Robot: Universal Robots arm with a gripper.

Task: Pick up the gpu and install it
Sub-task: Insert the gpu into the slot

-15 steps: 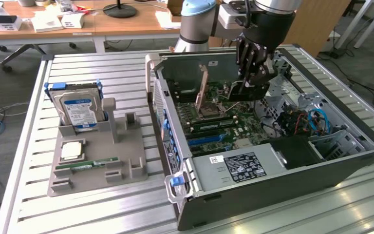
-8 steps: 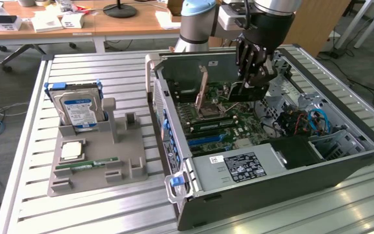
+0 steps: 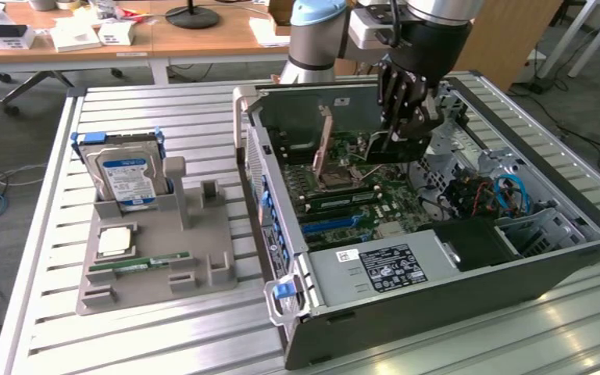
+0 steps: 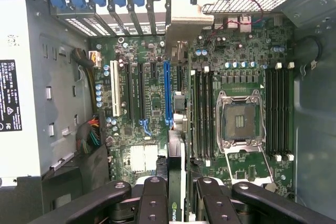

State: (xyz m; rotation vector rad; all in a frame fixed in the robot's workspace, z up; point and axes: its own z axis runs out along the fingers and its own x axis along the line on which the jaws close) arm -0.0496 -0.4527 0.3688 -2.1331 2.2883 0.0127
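Currently half-closed jaws clamp the gpu above the motherboard; a tilt could jam it beside the blue slot.

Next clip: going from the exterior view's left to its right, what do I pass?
Blue-labelled hard drive standing in the grey holder → the open computer case's wall nearest the holder → the gripper shut on the gpu inside the case → blue cables.

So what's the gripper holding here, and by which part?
The gripper holds the gpu by its upper edge, fingers on both flat faces.
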